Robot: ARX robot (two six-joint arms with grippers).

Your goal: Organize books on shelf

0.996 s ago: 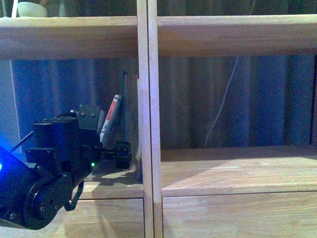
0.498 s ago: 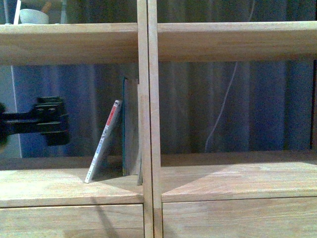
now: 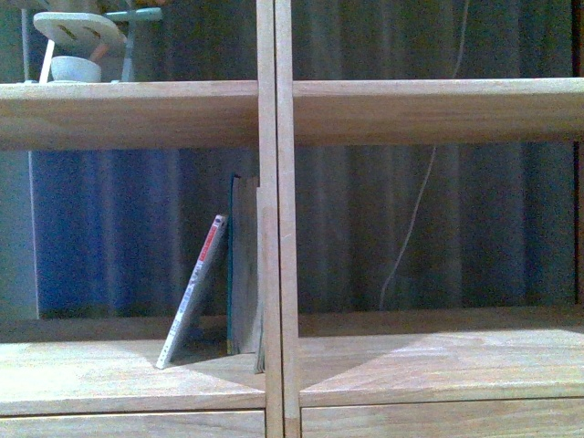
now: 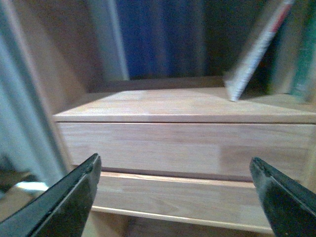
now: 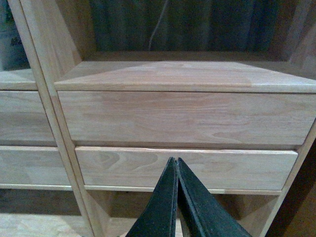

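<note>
Light wood fills every view: the shelf (image 3: 274,228) is seen close up, cut off on all sides, with dark curtain folds and a pale hanging cable (image 3: 415,228) visible through its open back. Nearest, in the wrist views, two drawer fronts are faced; the left tool (image 4: 175,197) is spread wide with nothing between its fingers, only the two dark tips showing at the frame's lower corners, while the right tool (image 5: 177,197) is pressed fully together and empty. Neither arm is seen from the front. Farther in, left of the central divider, the thin paperback (image 3: 193,290) is leaned steeply against the dark-teal book (image 3: 239,265), which is stood upright against the divider and partly hidden by it. On the upper board, pale objects (image 3: 80,46) are cropped and hard to identify.
</note>
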